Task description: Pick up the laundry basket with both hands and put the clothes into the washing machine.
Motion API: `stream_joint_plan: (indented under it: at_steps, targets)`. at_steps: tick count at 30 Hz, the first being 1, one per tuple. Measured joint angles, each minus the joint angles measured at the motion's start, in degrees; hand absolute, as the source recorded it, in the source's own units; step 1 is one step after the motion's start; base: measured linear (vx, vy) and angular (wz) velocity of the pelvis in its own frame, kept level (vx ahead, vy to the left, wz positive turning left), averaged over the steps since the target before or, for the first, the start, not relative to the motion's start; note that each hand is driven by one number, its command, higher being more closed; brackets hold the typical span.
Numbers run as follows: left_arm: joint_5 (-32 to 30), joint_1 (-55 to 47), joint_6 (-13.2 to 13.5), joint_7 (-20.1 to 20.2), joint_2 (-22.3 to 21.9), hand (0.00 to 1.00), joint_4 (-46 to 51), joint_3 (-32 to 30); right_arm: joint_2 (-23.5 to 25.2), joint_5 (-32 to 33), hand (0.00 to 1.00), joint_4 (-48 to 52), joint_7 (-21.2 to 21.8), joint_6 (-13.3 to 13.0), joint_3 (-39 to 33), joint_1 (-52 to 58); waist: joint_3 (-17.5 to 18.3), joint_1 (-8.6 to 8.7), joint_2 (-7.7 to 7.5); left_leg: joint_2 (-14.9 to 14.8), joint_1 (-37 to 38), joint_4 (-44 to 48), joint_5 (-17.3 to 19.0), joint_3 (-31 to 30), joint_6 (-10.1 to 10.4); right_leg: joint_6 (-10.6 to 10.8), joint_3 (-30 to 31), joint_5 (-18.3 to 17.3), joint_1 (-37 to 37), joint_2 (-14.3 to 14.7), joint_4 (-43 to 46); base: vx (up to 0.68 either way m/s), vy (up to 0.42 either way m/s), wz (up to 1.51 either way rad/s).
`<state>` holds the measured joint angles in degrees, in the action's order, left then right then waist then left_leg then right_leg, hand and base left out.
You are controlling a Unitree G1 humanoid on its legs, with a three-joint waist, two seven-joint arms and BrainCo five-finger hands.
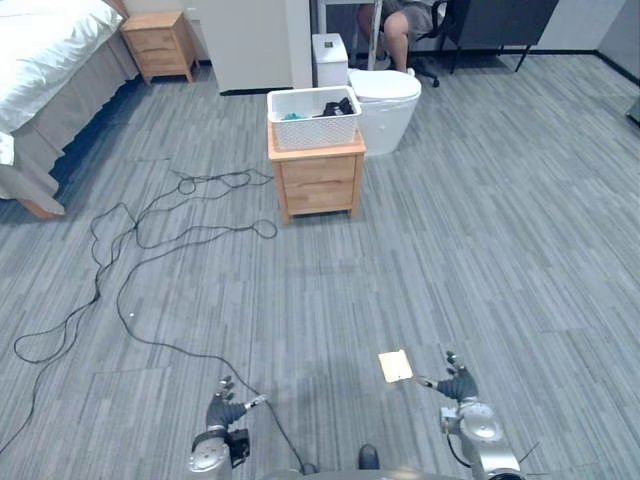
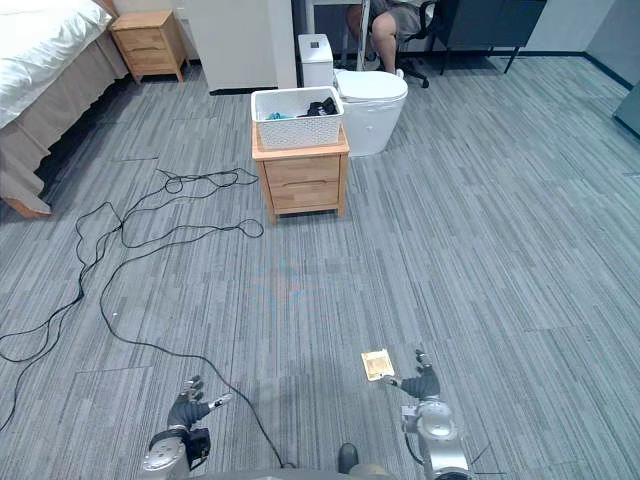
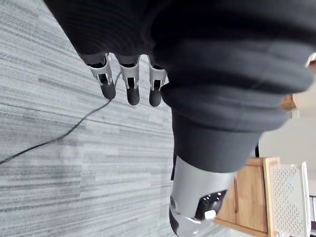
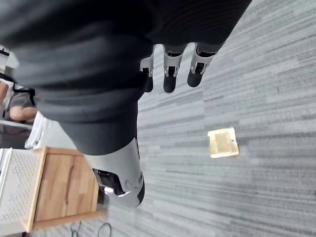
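A white perforated laundry basket point(image 1: 313, 118) with dark and teal clothes in it stands on a small wooden nightstand point(image 1: 317, 180), well ahead of me across the carpet. Right behind it sits a white round-topped toilet point(image 1: 385, 105). My left hand point(image 1: 224, 413) hangs low at the bottom of the eye views, fingers relaxed and empty. My right hand point(image 1: 457, 386) hangs at the bottom right, also relaxed and holding nothing. The left hand's fingers point(image 3: 129, 81) and the right hand's fingers point(image 4: 170, 69) point down at grey carpet. Both hands are far from the basket.
Black cables point(image 1: 150, 240) loop over the carpet left of the nightstand. A small tan square point(image 1: 395, 366) lies on the floor near my right hand. A bed point(image 1: 45, 70) and a second nightstand point(image 1: 160, 45) stand far left. A seated person point(image 1: 400, 25) is behind the toilet.
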<state>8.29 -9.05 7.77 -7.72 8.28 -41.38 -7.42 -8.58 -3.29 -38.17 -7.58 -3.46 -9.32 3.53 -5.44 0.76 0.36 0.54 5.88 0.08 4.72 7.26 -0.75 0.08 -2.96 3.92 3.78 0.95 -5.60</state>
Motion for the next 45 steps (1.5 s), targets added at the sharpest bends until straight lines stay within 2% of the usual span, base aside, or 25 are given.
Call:
stream_joint_plan:
  at_steps: [5, 13, 15, 22, 24, 26, 27, 28, 29, 31, 32, 34, 35, 37, 38, 39, 40, 41, 42, 43, 44, 45]
  targets:
    - [0.1, 0.0, 0.0, 0.0, 0.0, 0.0, -1.6, -2.2, -0.4, 3.1, 0.0, -2.4, 0.0, 0.0, -2.8, 0.1, 0.0, -0.01, -0.02, 0.2, 0.0, -0.1, 0.0, 0.0, 0.0, 0.2, -0.1, -0.1, 0.0, -0.2, 0.0, 0.0, 0.0, 0.0]
    - [1.0, -1.5, -0.1, 0.1, -0.5, 0.0, -1.7, -2.4, -0.1, 6.8, 0.0, -3.9, 0.0, 0.1, -7.2, 0.4, 0.0, -0.07, -0.1, 0.3, -0.4, -0.9, -0.5, -0.3, -0.1, 0.3, -0.3, -0.2, -0.7, -0.3, 0.0, -0.05, -0.006, 0.01]
    - [1.2, -1.6, -0.1, 0.1, -1.3, 0.0, -1.7, -3.3, 0.4, 7.3, 0.0, -4.0, -0.1, 0.1, -8.1, 0.3, 0.0, -0.07, -0.3, 0.4, -0.9, -2.3, -1.3, -0.4, -0.4, 0.2, -0.4, -0.2, -1.8, -0.3, 0.0, -0.05, -0.019, 0.02]
    - [1.3, -1.5, -0.1, 0.0, -1.4, 0.0, -0.8, -3.6, 1.6, 7.3, 0.0, -4.9, -0.2, 0.4, -8.1, -1.2, -0.4, -0.37, -1.34, 0.4, -4.3, -1.4, -0.5, 1.3, -0.9, 0.3, 1.7, -0.2, -5.7, -0.2, 0.7, -0.01, 0.004, -0.13]
    - [1.3, -1.6, -0.1, 0.0, -1.4, 0.0, 0.6, -3.5, 1.5, 7.3, 0.0, -4.9, -0.5, 0.4, -8.0, -2.6, -1.0, -0.82, -1.11, 0.0, -6.1, 1.5, 1.5, 2.9, -1.3, 1.3, 2.9, -1.8, -8.3, -0.1, 4.0, 0.04, 0.038, -0.44]
    - [1.3, -1.2, -0.1, 0.0, -1.5, 0.0, 2.4, -3.5, 1.4, 7.3, 0.0, -4.8, -1.2, 0.4, -7.7, -3.8, -2.4, -1.15, -0.66, 0.1, -6.4, 5.4, 4.6, 3.9, -2.0, 2.3, 3.4, -8.6, -13.0, -0.6, 16.3, 0.08, 0.055, -0.22]
    - [1.4, -1.2, -0.1, 0.0, -1.5, 0.0, 2.9, -3.4, 1.5, 7.3, 0.0, -4.8, -1.2, 0.4, -7.6, -3.5, -2.6, -1.14, -0.74, 0.4, -6.2, 6.1, 5.5, 3.9, -2.2, 2.8, 2.9, -10.3, -14.1, -1.1, 20.0, 0.13, 0.089, -0.06]
    - [1.8, -1.2, 0.1, -0.1, -1.5, 0.0, 3.1, -3.3, 1.5, 7.3, 0.0, -4.7, -1.2, 0.5, -7.2, -3.4, -3.8, -1.29, -0.36, 0.8, -4.6, 7.2, 8.3, 3.7, -3.2, 3.3, -0.3, -13.1, -18.6, -2.6, 32.7, 0.12, 0.084, -0.05]
    - [2.2, -1.2, 0.0, -0.1, -1.4, 0.0, 3.1, -3.2, 1.4, 7.3, 0.0, -4.5, -1.3, 0.5, -6.7, -3.4, -4.5, -1.15, -0.33, 1.1, -3.7, 7.4, 9.0, 3.5, -3.7, 3.3, -1.8, -13.6, -21.1, -3.4, 38.0, 0.12, 0.088, -0.03]
    - [2.5, -1.5, -0.1, -0.2, -1.0, 0.0, 3.0, -1.9, 1.4, 7.3, 0.0, -4.3, -1.2, 0.6, -5.3, -3.0, -5.4, -0.16, -0.56, 1.6, -1.8, 8.0, 10.6, 3.1, -4.0, 3.1, -5.2, -16.6, -24.5, -5.5, 44.8, 0.19, 0.081, 0.07]
    - [2.6, -2.2, -0.1, -0.3, -0.8, 0.0, 2.7, -1.6, 1.4, 7.3, 0.0, -4.1, -1.2, 0.6, -4.5, -3.0, -5.7, -0.01, -0.12, 1.7, -0.4, 8.1, 12.0, 2.7, -3.8, 3.3, -7.1, -17.4, -26.8, -6.2, 44.8, 0.37, 0.085, 0.1]
    - [3.0, -1.7, -0.2, -0.8, -0.8, 0.0, 2.6, -1.4, 1.3, 7.3, 0.0, -3.0, -1.2, 0.6, -3.6, -3.1, -6.8, 0.55, -0.34, 1.0, 2.3, 7.7, 12.8, 1.8, -3.4, 3.3, -9.3, -17.3, -29.7, -6.0, 41.1, 0.41, 0.029, 0.37]
    - [3.3, -0.8, -0.2, -1.2, -0.8, 0.0, 2.6, -1.0, 1.0, 7.3, 0.0, -3.0, -1.2, 0.6, -3.6, -3.3, -7.9, 1.55, 0.79, 0.1, 3.6, 7.1, 13.4, -0.1, -3.2, 3.0, -10.2, -16.2, -31.9, -5.8, 37.0, 0.51, -0.048, 0.81]
    - [3.3, 0.6, -0.2, -1.2, -1.0, 0.0, 2.6, -0.4, 0.4, 7.3, 0.0, -1.9, -1.2, 0.6, -3.5, -2.8, -9.0, 2.33, 0.89, -1.8, 6.6, 5.8, 14.2, -2.6, -1.7, 2.8, -11.1, -11.7, -34.1, -4.4, 30.1, 0.57, -0.092, 0.81]
    - [3.3, 0.6, -0.1, -1.2, -0.7, 0.0, 2.5, 0.3, 0.2, 7.2, 0.0, -0.5, -1.2, 0.5, -3.0, -1.5, -8.7, 2.33, 0.13, -1.9, 8.1, 6.6, 15.3, -3.4, 0.7, 1.1, -10.7, -7.5, -34.5, -4.2, 26.3, 0.66, -0.15, 0.67]
    - [3.2, 0.2, -0.1, -1.2, -1.0, 0.0, 1.8, 0.3, -0.3, 7.2, 0.0, -0.4, -1.2, 0.5, -2.5, -0.3, -8.6, 2.52, 0.01, -2.4, 9.3, 10.3, 16.7, -4.0, 3.3, -4.4, -10.4, -1.8, -34.4, -4.7, 29.4, 0.82, -0.188, 0.47]
    - [3.2, 0.5, -0.2, -1.1, -1.5, 0.0, 1.0, 0.4, -0.6, 7.2, 0.0, -0.7, -1.1, 0.6, -2.3, -0.7, -8.7, 2.3, 1.09, -3.3, 8.4, 14.0, 16.6, -3.7, 4.2, -4.2, -11.1, -4.1, -34.2, -4.5, 32.0, 0.85, -0.22, 0.23]
    - [3.2, 0.5, -0.3, -1.1, -1.6, 0.0, 0.3, 0.4, -0.6, 7.1, 0.0, -0.6, -1.0, 0.6, -1.2, -1.5, -8.8, 2.21, 1.23, -4.8, 3.7, 26.0, 12.3, -1.8, 9.1, -4.9, -11.1, -7.6, -32.7, -3.9, 33.3, 0.86, -0.229, -0.05]
    - [3.2, 0.5, -0.4, -1.1, -2.1, 0.0, 0.3, 0.2, -0.7, 7.1, 0.0, -0.3, -0.9, 0.6, -0.4, -2.2, -9.3, 1.64, 1.75, -7.0, -2.7, 40.5, 3.0, -1.1, 10.4, -5.6, -11.0, -8.9, -28.6, -2.7, 30.7, 0.73, -0.207, -0.1]
    - [3.2, 0.4, -0.3, -1.0, -2.4, 0.0, 0.4, 0.0, -0.8, 7.1, 0.0, 0.0, -1.0, 0.6, 0.0, -2.4, -9.6, 1.17, 2.27, -8.8, -5.5, 47.2, 2.8, -0.6, 10.9, -5.9, -10.9, -9.2, -25.9, -1.5, 28.8, 0.73, -0.18, -0.28]
    - [3.3, 0.1, -0.4, -1.0, -2.7, 0.0, 0.3, -0.8, -0.1, 7.1, 0.0, 0.2, -1.0, 0.6, 0.4, -3.1, -9.9, 0.69, 2.44, -11.3, -10.2, 58.3, 4.4, 1.0, 8.3, -6.6, -10.2, -9.7, -20.2, 0.3, 25.1, 0.57, -0.11, -0.32]
    - [3.3, 0.0, -0.4, -1.0, -3.0, 0.0, 0.3, -1.2, 0.4, 7.1, 0.0, 0.5, -1.1, 0.5, 0.4, -3.3, -10.2, 0.17, 2.23, -12.0, -11.9, 61.4, 5.2, 1.8, 7.0, -7.0, -9.5, -10.0, -17.3, 0.9, 23.6, 0.68, -0.087, -0.44]
